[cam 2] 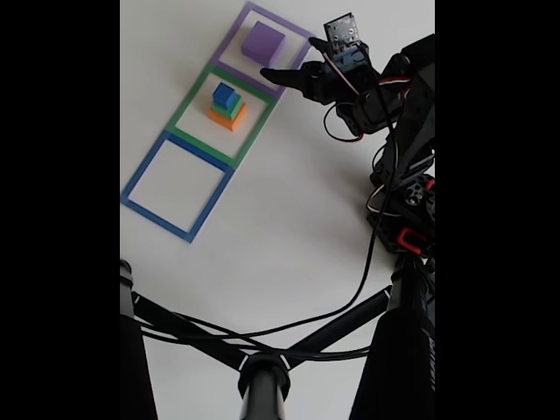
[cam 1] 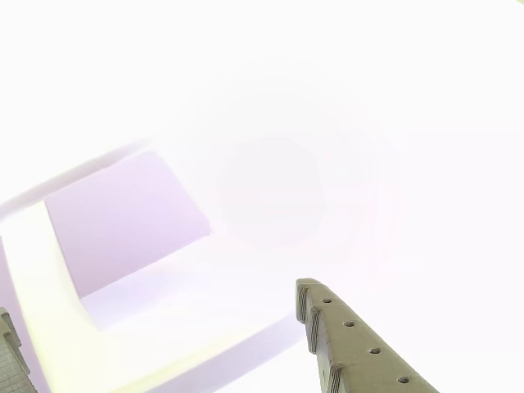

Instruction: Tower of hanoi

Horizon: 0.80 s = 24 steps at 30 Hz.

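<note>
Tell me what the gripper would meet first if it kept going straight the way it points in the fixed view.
Probably the purple block. The gripper points left along the table, toward the purple outline where that block sits. Height above the table is unclear, so it might pass over it.

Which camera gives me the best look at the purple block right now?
The fixed view: the purple block sits whole and sharp inside the purple outline. The other view shows it closer, but washed out by glare.

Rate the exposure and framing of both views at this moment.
Other view: heavily overexposed, the purple block washed pale, one gripper finger still readable. Fixed view: evenly lit and sharp, black bars either side, stacked blocks and gripper clear.
</note>
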Available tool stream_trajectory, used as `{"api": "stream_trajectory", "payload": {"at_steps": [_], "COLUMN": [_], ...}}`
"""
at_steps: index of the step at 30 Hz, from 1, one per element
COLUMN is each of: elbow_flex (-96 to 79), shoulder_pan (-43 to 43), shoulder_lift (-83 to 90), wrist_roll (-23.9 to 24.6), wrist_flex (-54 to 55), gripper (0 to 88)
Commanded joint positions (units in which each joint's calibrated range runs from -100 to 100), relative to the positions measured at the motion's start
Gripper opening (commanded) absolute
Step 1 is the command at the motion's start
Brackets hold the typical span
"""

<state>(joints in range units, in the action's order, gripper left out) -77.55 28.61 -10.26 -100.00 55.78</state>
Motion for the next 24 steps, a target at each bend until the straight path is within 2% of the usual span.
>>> {"api": "stream_trajectory", "payload": {"at_steps": [1,24], "elbow_flex": [4.0,13.6], "shoulder_pan": [-1.6,-2.7], "shoulder_lift": [-2.7,-13.3], "wrist_roll": [0.0,0.0], "wrist_flex": [2.7,6.5], "gripper": [41.7,41.5]}}
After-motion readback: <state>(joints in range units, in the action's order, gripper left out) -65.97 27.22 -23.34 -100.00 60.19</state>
